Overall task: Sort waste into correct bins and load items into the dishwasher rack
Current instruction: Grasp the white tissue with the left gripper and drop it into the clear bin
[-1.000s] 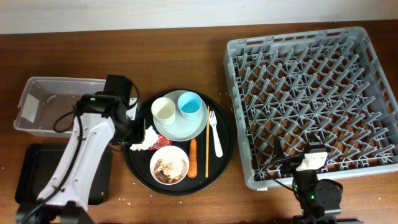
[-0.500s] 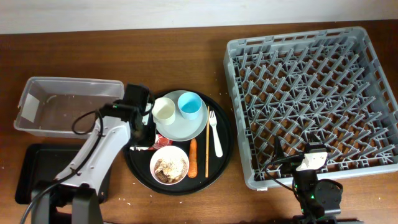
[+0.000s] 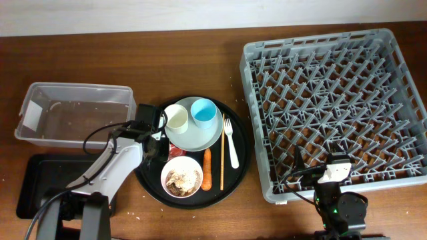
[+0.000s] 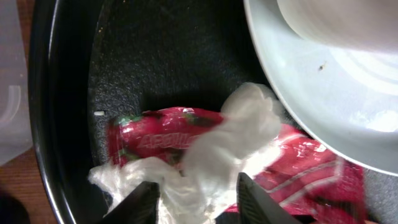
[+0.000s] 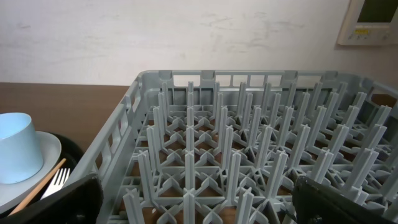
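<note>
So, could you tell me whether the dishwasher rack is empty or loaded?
Empty: the overhead view shows nothing sitting anywhere in the dishwasher rack.

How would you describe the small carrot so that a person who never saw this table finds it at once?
Find the round black tray left of the big grey rack. In its lower half the carrot lies between the white bowl and the thin wooden chopstick. It is the only orange thing there, shorter and thicker than the chopstick.
</note>
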Available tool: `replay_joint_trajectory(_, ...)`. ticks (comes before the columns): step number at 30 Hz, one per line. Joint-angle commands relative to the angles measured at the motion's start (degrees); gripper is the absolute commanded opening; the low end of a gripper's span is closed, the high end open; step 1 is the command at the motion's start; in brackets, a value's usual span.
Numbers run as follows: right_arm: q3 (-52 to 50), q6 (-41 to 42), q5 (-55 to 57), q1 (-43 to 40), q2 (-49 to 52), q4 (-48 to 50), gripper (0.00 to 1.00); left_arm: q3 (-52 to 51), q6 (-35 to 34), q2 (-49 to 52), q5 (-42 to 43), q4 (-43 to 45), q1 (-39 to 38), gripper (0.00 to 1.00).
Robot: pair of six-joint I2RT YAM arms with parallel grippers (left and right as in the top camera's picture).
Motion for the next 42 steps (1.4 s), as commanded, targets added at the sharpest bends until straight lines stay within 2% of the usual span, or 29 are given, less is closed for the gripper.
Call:
replay_joint_trajectory(1,-0.3,0.3,0.3,0.3,-0.4,-0.2,0.99,-0.4,-0.1,0.3,-0.4,0.0,-0.1,0.22)
replay_joint_trajectory(3,-0.3,0.3,0.3,0.3,-0.4,-0.2,0.99,-0.4,-0.1,0.3,-0.5,-0.2,0.0,0.16)
replay_joint_trajectory(4,-0.3,0.3,0.3,0.3,-0.4,-0.2,0.99,-0.4,-0.1,0.3,-1.2,-0.3,0.0,0.02)
replay_joint_trajectory(5,-0.3,0.3,0.3,0.3,-0.4,-0.2,0.99,-0.4,-0.1,0.3,-3.2,-0.9,0.0,0.01)
replay_joint_trajectory(7,-0.3,0.3,0.3,0.3,-0.4,-0.2,0.99,0.0,-0.1,0.2,-5.9,-1.9,0.0,0.01)
replay_joint_trajectory(9,-0.3,0.3,0.3,0.3,-0.4,-0.2,0.99,3.3,-0.2,-2.2,-4.5,-4.4,-0.1,0.01)
replay_joint_trajectory(12,-0.3,0.3,0.3,0.3,-0.4,-0.2,0.99,7.1,-0.3,-10.1,-0.3,-6.0,-0.1,0.0)
replay_joint_trajectory(15,-0.3,0.3,0.3,0.3,-0.4,-0.2,0.99,9.2,-0.3,-20.2,-0.5,-8.1,0.0,0.01)
replay_joint_trajectory(19,-0.3,0.3,0.3,0.3,-0.4,-0.2,0.99,9.2,-3.4,-28.5,-7.2,-3.5,5.2,0.01)
replay_joint_trajectory(24,-0.3,0.3,0.3,0.3,-0.3,-0.2,0.99,9.2,-7.9,-19.1,-7.2,0.2,17.1,0.01)
replay_joint_trajectory(26,-0.3,0.3,0.3,0.3,-0.3,-0.2,0.99,9.2,-7.8,-14.3,-6.6,0.3,18.2,0.01)
replay_joint_trajectory(30,-0.3,0.3,0.3,0.3,-0.3,-0.2,0.99,9.2,-7.8,-3.0,1.4,1.6,18.2,0.01)
replay_joint_trajectory(33,-0.3,0.3,0.3,0.3,-0.3,-0.2,0.99,9.2,-7.8,-2.4,11.1,2.3,18.2,0.01)
replay_joint_trajectory(35,-0.3,0.3,0.3,0.3,-0.3,-0.2,0.99,9.2,-7.8,-2.4,14.1,3.4,18.2,0.01)
replay_joint_trajectory(37,-0.3,0.3,0.3,0.3,-0.3,-0.2,0.99,9.2,-7.8,-2.4,13.5,6.3,18.3,0.01)
replay_joint_trajectory(41,-0.3,0.3,0.3,0.3,-0.3,-0.2,0.99,9.2,-7.8,-2.4,4.9,9.5,18.4,0.14)
replay_joint_trajectory(42,-0.3,0.3,0.3,0.3,-0.3,-0.2,0.99,9.2,-7.8,-2.4,5.0,9.3,18.4,0.14)
